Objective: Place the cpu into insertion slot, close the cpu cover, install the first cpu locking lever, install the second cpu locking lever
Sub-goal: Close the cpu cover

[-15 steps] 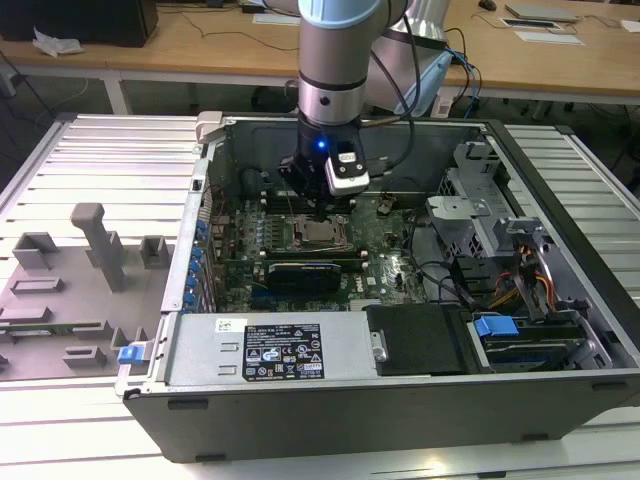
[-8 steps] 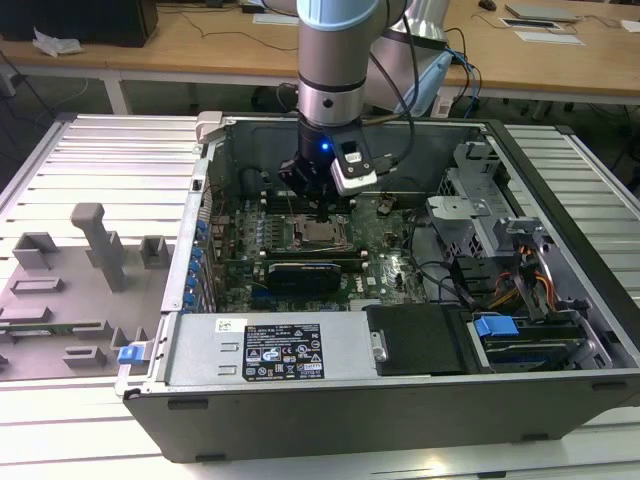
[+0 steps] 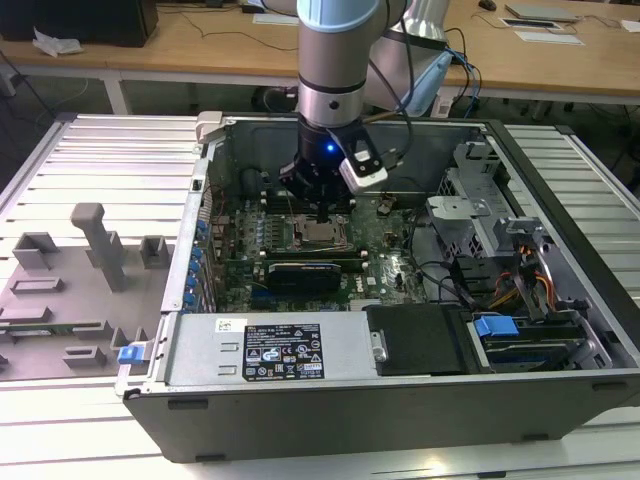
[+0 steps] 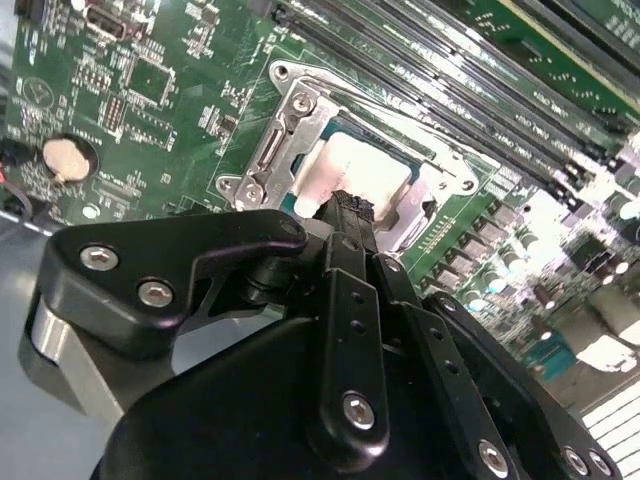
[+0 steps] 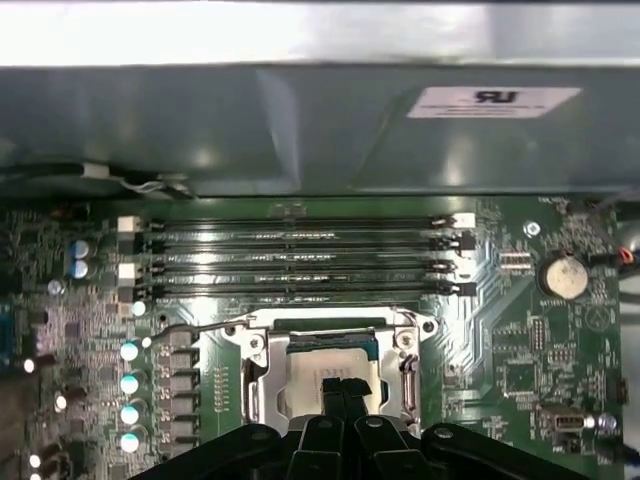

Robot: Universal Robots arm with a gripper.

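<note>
The cpu (image 5: 303,382) lies flat in the insertion slot (image 3: 318,237), its pale top (image 4: 365,165) showing through the window of the cpu cover (image 5: 262,375). The cover's silvery frame (image 4: 285,140) lies down around the chip. A thin wire lever (image 5: 205,327) runs along one side of the socket. In the exterior view my gripper (image 3: 322,215) hangs straight over the socket inside the open computer case. Its two black fingers are shut against each other with nothing between them, and their tips (image 5: 345,392) sit right at the chip's top (image 4: 350,205).
Long black memory slots (image 5: 300,255) run beside the socket, with the case wall (image 5: 300,130) beyond them. A coin battery (image 5: 562,277) sits on the green board. A graphics card (image 3: 305,272) and the power supply (image 3: 265,350) lie nearer the camera. A grey fixture tray (image 3: 70,280) is at the exterior view's left.
</note>
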